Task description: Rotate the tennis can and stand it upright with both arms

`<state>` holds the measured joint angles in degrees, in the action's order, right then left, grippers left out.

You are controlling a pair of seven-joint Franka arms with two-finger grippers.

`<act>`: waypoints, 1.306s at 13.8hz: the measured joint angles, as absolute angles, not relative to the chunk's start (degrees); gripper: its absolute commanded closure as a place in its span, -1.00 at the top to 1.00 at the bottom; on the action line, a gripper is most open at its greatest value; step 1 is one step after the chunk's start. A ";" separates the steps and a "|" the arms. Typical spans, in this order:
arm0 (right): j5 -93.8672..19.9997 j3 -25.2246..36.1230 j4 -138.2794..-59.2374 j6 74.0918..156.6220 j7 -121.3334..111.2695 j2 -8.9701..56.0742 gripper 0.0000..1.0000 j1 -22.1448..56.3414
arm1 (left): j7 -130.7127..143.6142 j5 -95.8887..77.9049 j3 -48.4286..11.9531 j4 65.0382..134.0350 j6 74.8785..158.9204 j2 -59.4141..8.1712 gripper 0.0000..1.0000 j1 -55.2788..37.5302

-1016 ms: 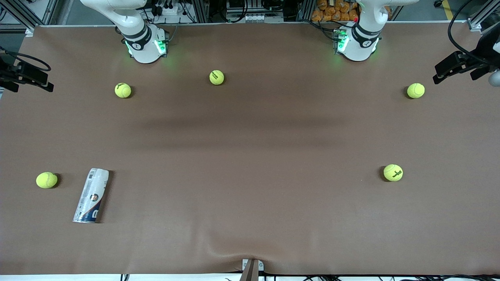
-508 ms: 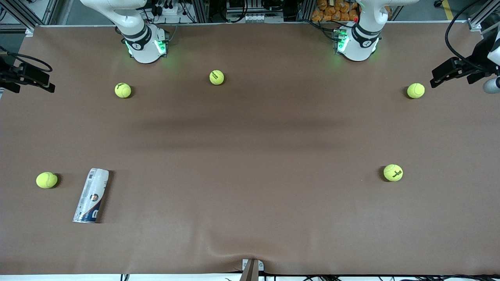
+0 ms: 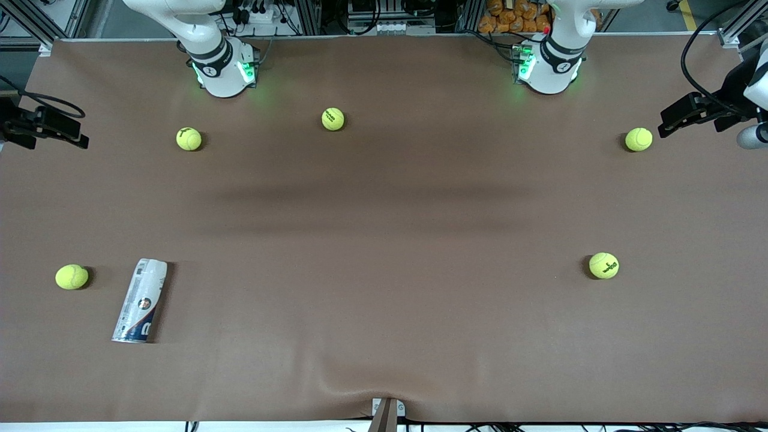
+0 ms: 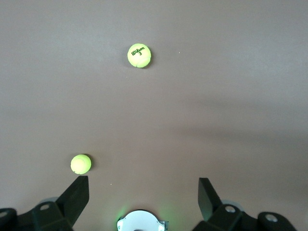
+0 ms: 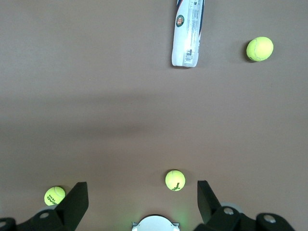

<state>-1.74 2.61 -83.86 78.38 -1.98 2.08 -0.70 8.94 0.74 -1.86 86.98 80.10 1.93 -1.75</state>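
While both arms hang high over the ends of the desk, we read the scene from the right arm's end across to the left arm's. At that edge the right gripper hovers with its two black fingers spread wide and nothing between them. Below it, near the edge closest to the front camera, we find a tennis ball and, just beside it toward the middle, the tennis can. The can lies on its side, apart from the ball, its length running nearly straight toward the front camera with a slight slant. No gripper touches it.

Close to the robots' edge, we see a second ball near the right arm's base, and a third ball farther toward the middle. Nothing lies between these balls and the can; only bare brown cover separates them.

Moving on, we meet the left arm's base, a fourth ball well out on the desk, and a fifth ball near the left arm's edge. The left gripper hovers over that end, fingers fully apart, holding nothing.
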 measured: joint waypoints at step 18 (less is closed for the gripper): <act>-1.51 3.01 -84.06 82.75 -1.98 10.10 1.00 -0.86 | 8.43 0.74 -1.95 87.09 80.10 1.24 1.00 -1.83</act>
<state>-1.51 3.01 -84.06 82.75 -1.98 10.10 -0.86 8.43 0.74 -1.95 87.09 80.10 1.24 -1.83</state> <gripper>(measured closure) 0.000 0.000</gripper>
